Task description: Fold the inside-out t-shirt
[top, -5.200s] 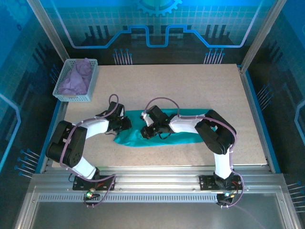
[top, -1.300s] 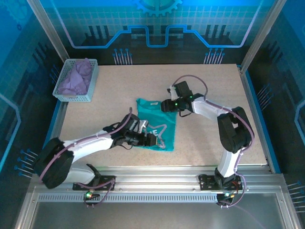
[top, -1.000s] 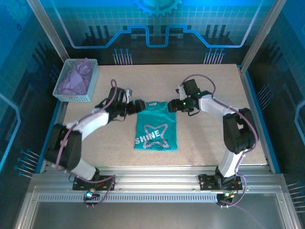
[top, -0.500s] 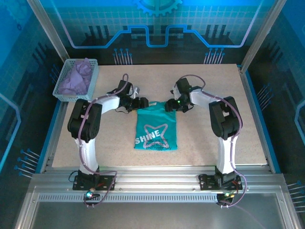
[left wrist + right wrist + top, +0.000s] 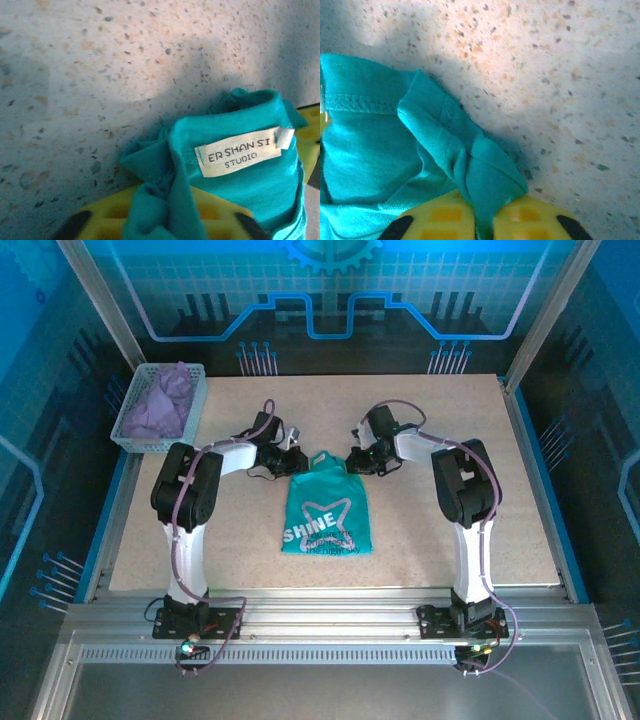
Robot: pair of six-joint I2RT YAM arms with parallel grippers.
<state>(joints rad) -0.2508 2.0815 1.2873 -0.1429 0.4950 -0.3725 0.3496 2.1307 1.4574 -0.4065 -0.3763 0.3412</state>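
On the table (image 5: 450, 430), my left end effector (image 5: 297, 462) and right end effector (image 5: 354, 462) clamp the t-shirt (image 5: 325, 515) at its far edge; sides seemingly folded, crosswise fold outstanding.

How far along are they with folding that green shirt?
Done: the t-shirt lies on the table as a narrow panel, print up. In hand: the left gripper and right gripper each pinch a bunched far corner. Left: probably carrying that end toward the near hem for the last fold, then letting go.
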